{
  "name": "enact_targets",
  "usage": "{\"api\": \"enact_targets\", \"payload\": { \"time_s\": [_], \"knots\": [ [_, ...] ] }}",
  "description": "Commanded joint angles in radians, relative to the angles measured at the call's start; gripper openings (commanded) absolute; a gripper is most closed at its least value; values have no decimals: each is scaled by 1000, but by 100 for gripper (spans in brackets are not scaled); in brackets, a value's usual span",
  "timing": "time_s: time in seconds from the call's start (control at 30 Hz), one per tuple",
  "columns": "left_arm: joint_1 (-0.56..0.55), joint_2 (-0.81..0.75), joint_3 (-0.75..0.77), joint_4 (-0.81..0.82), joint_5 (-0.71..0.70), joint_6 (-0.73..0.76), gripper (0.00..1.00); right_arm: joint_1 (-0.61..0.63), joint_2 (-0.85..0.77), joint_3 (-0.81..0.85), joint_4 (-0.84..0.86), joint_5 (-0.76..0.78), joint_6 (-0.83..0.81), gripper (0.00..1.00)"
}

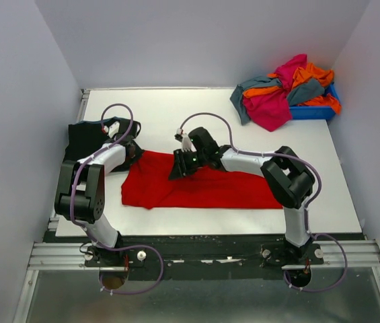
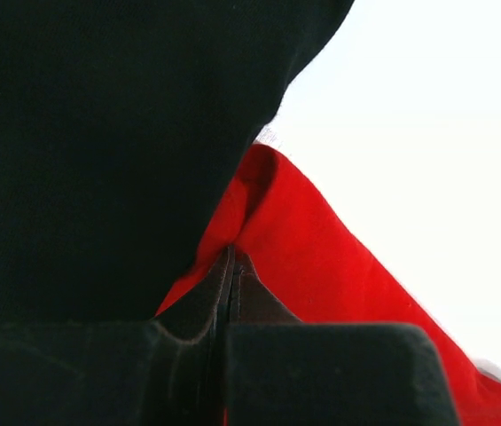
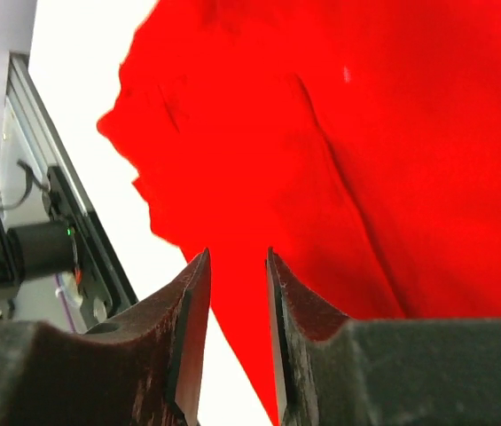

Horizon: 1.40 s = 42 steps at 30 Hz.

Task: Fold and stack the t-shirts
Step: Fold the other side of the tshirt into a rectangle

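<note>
The red t-shirt [image 1: 203, 190] lies spread in the middle of the white surface [image 1: 169, 111], with the black t-shirt [image 1: 82, 138] just beside its far left corner. The left pincer [image 2: 231, 257] is closed tightly on that red corner. The right pincer [image 3: 237, 266] hangs over the red cloth, its jaws a little apart, holding nothing.

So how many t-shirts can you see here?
5 at least: a red one spread mid-table, a black one at the left edge, and magenta, orange and grey-teal ones heaped on the blue bin. The heap may hide more.
</note>
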Motion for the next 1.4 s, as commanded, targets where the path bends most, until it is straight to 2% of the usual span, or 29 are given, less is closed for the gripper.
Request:
{"api": "enact_targets", "payload": {
  "time_s": [0.0,0.2,0.47,0.77,0.9,1.13,1.2,1.37],
  "knots": [
    [1,-72,11,-9,10,38,0,27,88,178,-82,79,-105,40],
    [-10,-161,18,-32,16,54,0,38,181,295,-79,96,-157,40],
    [-59,-60,50,-8,92,27,0,39,286,420,-108,76,-190,40],
    [-68,95,99,-11,118,7,0,48,269,356,-70,88,-242,39],
    [-65,111,117,-29,86,12,0,56,255,338,-57,100,-245,38],
    [-64,108,123,-49,72,15,0,71,287,370,-83,152,-269,42],
    [-62,106,120,-52,68,18,0,74,286,367,-83,165,-272,37],
    [-61,100,114,-51,68,20,0,76,244,338,-77,174,-254,7]
  ]
}}
